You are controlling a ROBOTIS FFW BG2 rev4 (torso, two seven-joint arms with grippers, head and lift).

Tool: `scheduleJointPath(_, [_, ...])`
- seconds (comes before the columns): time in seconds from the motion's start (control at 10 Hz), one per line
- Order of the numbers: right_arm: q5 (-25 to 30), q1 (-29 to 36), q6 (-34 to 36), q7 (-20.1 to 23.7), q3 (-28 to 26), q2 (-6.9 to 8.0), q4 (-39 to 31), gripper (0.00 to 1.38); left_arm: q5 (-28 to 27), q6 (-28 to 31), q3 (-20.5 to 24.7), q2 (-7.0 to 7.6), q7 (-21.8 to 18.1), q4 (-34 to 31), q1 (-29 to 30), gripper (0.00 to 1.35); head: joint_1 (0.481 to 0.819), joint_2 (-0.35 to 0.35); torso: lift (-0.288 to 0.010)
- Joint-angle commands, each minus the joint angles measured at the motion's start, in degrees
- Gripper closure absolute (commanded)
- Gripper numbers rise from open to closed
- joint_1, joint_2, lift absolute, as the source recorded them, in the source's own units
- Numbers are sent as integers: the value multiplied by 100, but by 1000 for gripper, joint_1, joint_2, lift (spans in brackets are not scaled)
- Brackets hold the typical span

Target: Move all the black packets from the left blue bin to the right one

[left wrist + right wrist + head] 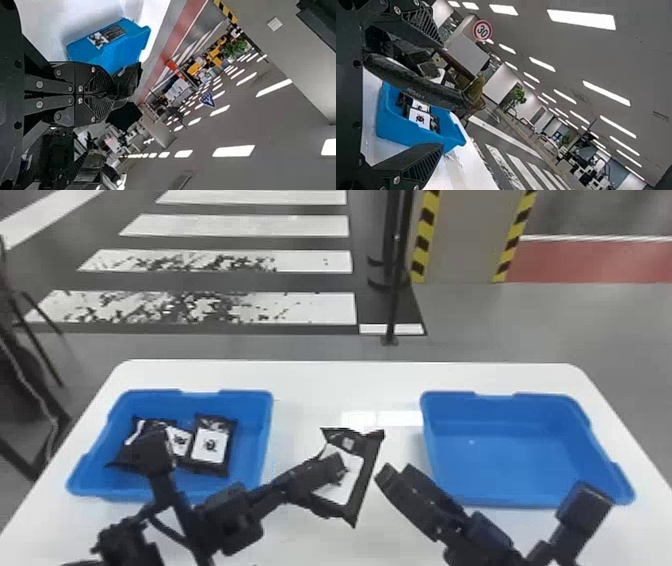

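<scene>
Several black packets [211, 446] lie in the left blue bin [250, 440], at the left of the head view. Another packet [367, 462] is over the middle of the white table [345, 385], pinched in the left gripper [332, 487]. Just beside it, the right gripper [398, 474] stands wide, its fingers well apart. The right blue bin [500, 450] sits at the right. The table has rounded far corners; beyond, white stripes [235, 225] cross the grey floor [500, 325] at upper left, and a pillar [465, 235] with yellow-and-black edges rises at upper right, beside a red strip [590, 262].
</scene>
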Motion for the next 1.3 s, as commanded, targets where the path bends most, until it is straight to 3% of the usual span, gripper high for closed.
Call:
scheduleJointPath(0.0, [-127,-93,77,0,67,-31,34,142,44,-43,-200,5,-3,104,-78,1205,695,5,-140])
scheduleJointPath(0.1, [-127,-93,77,0,78,-40,34,234,56,-57,-234,14,-3,118,-92,1205,695,-3,-140])
scheduleJointPath(0.2, [-185,-93,77,0,101,-40,90,519,67,-85,-222,14,-3,118,-106,1205,695,-6,-140])
scheduleJointPath(0.4, [-299,-93,133,0,135,-40,175,789,67,-99,-200,23,-3,118,-106,1205,695,-5,-140])
scheduleJointPath(0.6, [-344,-93,246,9,135,-40,189,1157,67,-99,-200,23,-3,118,-106,1205,695,4,-140])
scheduleJointPath(0.7, [-333,-93,246,26,135,-40,217,1271,67,-99,-188,14,-3,132,-92,1205,695,6,-140])
scheduleJointPath(0.8, [-322,-93,232,35,135,-40,217,1274,67,-184,-177,14,15,160,-92,1202,695,9,-140])
scheduleJointPath(0.9, [-333,-121,190,35,135,-40,245,1274,227,-338,-165,-4,111,217,-36,938,695,11,-140])
scheduleJointPath(1.0, [-322,-234,63,35,124,-57,372,1274,204,-353,-51,-39,155,217,48,461,695,15,-140])
scheduleJointPath(1.1, [-276,-403,7,26,55,-119,568,1274,170,-409,29,-39,155,217,133,91,695,20,-140])
scheduleJointPath(1.2, [-139,-656,-50,9,-71,-216,878,1274,170,-493,132,-48,155,217,231,90,695,20,-140])
